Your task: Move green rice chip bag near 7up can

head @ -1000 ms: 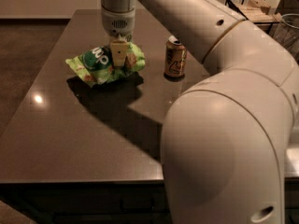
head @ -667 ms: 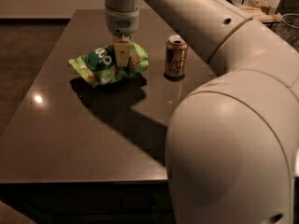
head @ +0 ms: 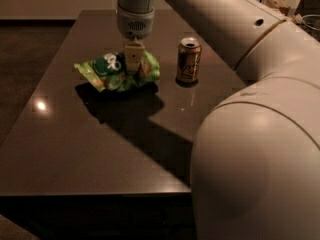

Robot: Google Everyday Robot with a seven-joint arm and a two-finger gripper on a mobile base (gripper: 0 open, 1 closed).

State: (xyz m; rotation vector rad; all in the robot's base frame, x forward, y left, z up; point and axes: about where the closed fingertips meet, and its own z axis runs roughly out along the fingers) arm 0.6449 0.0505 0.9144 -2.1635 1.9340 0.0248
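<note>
We have the gripper straight down on the chip bag, at the far side of the dark table. The bag puckers up around the one tan finger we can see, but the gripper is opening at the bag's right-hand half. Most of the crumpled green foil trails off to the gripper's left. Whether the bag is clear of the tabletop or resting on it, we cannot say. A dark shadow lies just beneath and in front of it.

Just to the right of the gripper, apart from the bag, stands a gold can, upright. That is not our target. We see no white-and-green soda can anywhere. The big pale arm fills everything to the gripper's right and near side, so the can may sit behind it.

To do this carry well, we would make the pinch firm, since crinkly foil slips easily. We would raise the bag enough that its loose left end does not drag. We would also swing wide of the gold can, which a trailing corner could tip. We should set the bag down beside the soda can, not against it.
</note>
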